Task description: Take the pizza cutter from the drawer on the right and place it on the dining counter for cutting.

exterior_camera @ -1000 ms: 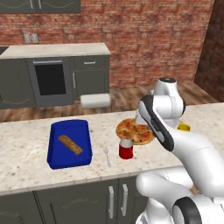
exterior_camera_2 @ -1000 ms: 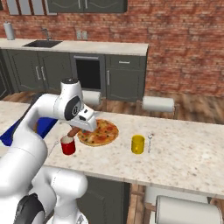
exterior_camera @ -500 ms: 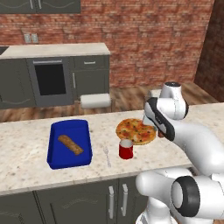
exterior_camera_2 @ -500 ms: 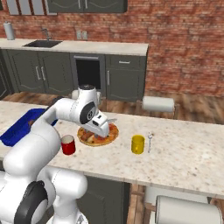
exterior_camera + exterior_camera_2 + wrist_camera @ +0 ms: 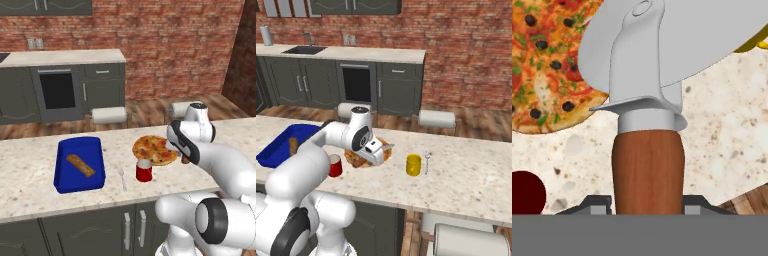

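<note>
My gripper is shut on the pizza cutter, its reddish-brown handle between the fingers and its silver wheel pointing away from the hand. The wheel hangs above the edge of the pizza on the dining counter. From the left base view the gripper sits at the right rim of the pizza. From the right base view the gripper holds the cutter low over the dining counter. The drawer is out of view.
A red cup stands just in front of the pizza, with a fork to its left. A blue tray holding a bread stick lies further left. A yellow cup and a small utensil stand to the right.
The arm has swung slightly to the right with the pizza cutter. The grip has not changed.
</note>
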